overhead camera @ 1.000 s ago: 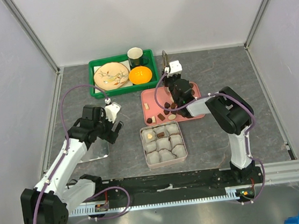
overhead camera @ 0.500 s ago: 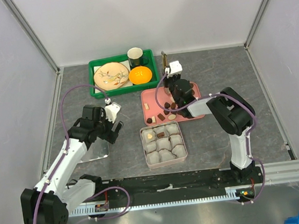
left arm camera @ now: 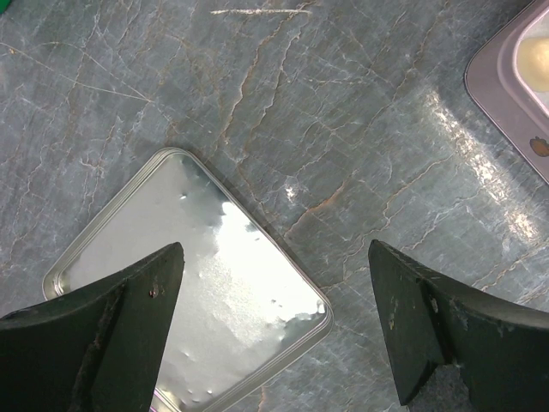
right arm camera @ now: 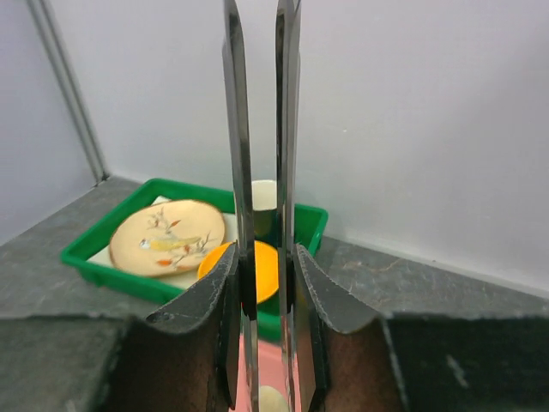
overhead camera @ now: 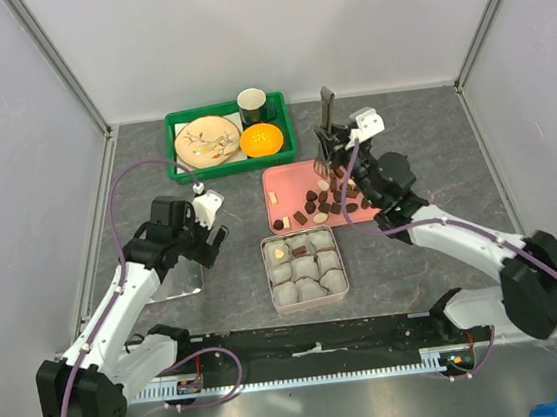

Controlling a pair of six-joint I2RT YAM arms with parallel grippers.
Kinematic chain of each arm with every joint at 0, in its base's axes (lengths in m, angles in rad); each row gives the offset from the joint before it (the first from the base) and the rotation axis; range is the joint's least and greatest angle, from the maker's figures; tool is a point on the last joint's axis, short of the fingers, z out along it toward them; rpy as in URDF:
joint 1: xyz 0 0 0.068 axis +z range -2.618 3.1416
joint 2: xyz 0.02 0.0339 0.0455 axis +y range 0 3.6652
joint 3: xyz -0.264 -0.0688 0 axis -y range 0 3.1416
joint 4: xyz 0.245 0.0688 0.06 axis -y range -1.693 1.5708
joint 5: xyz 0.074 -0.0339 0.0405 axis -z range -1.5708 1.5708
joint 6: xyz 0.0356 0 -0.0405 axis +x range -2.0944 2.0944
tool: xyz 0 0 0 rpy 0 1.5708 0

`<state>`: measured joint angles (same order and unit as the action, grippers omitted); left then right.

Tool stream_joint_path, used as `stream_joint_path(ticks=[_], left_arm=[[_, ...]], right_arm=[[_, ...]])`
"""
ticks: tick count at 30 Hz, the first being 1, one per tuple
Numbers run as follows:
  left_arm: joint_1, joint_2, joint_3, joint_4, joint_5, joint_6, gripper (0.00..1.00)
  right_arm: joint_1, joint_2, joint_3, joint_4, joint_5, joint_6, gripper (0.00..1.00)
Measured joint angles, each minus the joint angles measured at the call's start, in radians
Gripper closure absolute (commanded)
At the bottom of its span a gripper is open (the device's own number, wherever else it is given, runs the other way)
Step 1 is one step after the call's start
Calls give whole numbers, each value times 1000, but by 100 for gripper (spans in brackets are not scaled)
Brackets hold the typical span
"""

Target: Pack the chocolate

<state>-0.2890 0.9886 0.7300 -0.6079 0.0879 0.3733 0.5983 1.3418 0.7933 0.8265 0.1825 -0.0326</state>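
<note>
The chocolate [overhead camera: 310, 205] lies mostly as loose pieces on the pink tray [overhead camera: 285, 178], about mid-desk [overhead camera: 432, 141]. They form a band from the tray's near-left corner slanting toward its middle. Each piece is too small to tell which way its long axis points. Two more pieces, one beige and one dark, sit in the far-left paper cups [overhead camera: 311, 275] of the tin [overhead camera: 266, 270], which is just nearward of the tray.

The right hand [overhead camera: 330, 152] hangs over the tray's far part, so the pieces lie nearward and left of it. It is clamped on a pair of tongs [right arm camera: 233, 129] whose blades stand almost together, tips down toward the tray.

The left hand [left arm camera: 274, 283] is well left of the chocolate, its fingers wide apart over the tin's lid [left arm camera: 214, 283].
</note>
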Motion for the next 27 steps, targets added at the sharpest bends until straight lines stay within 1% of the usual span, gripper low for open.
stream_joint_path(ticks=[3, 6, 9, 13, 20, 27], left_arm=[[0, -6, 0, -5, 0, 0, 5], [0, -7, 0, -7, 0, 0, 5], [0, -8, 0, -11, 1, 0, 5], [0, -10, 0, -11, 1, -1, 5], [0, -10, 0, -12, 1, 0, 5], [0, -10, 0, -13, 0, 0, 5]], right_arm=[[27, -133, -53, -111, -27, 14, 94], [66, -211, -95, -196, -36, 28, 93], [122, -257, -120, -288, -39, 33, 91], [185, -292, -158, -347, -40, 36, 90], [225, -290, -226, -347, -39, 42, 85], [225, -214, -242, -261, -39, 48, 77]])
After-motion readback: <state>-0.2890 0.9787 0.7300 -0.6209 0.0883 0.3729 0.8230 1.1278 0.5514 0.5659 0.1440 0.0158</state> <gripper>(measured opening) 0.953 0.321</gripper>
